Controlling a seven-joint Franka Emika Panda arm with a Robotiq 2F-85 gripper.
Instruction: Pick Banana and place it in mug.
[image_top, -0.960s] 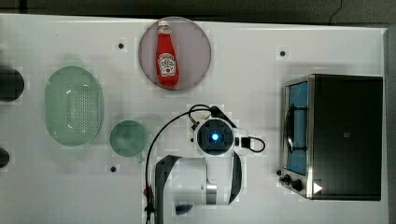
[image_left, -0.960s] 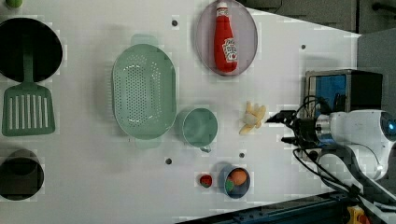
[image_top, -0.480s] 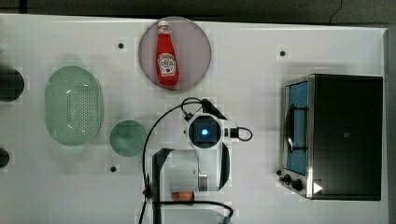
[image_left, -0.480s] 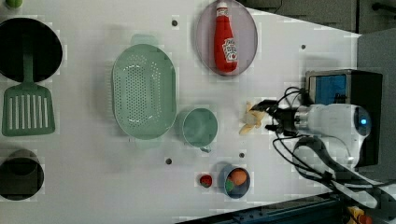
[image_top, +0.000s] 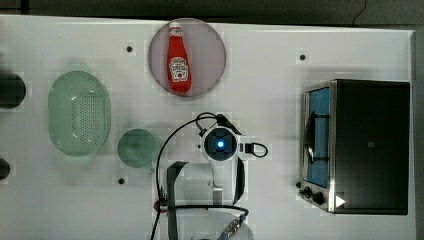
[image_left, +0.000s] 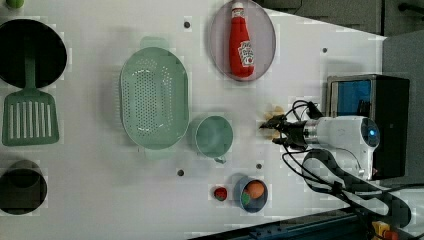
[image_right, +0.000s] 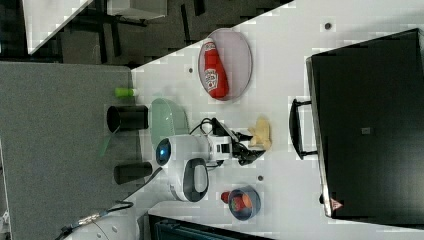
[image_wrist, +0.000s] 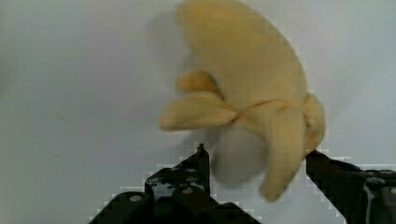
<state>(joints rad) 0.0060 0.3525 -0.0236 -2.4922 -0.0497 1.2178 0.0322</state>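
So the gripper is down at the banana right now, fingers spread apart with one on each side of the fruit's lower end. They look close to it, but I honestly can't tell whether either pad is actually touching. The banana is a pale yellow, half-peeled thing lying flat on the white table, roughly mid-table, between the mug and the toaster oven.

In the left view the dark fingertips sit right over the banana, so just a bit of yellow peeks out. The right view shows more of it, just beside the oven's door handle.

The mug, teal and see-through, stands upright and is touching or almost touching the rim of the green colander. It's a little way apart from the banana. Toward the far edge of the table a ketchup bottle lies on a round plate. Near the front edge there's a small bowl with orange and red fruit in it, and one red piece just beside it.
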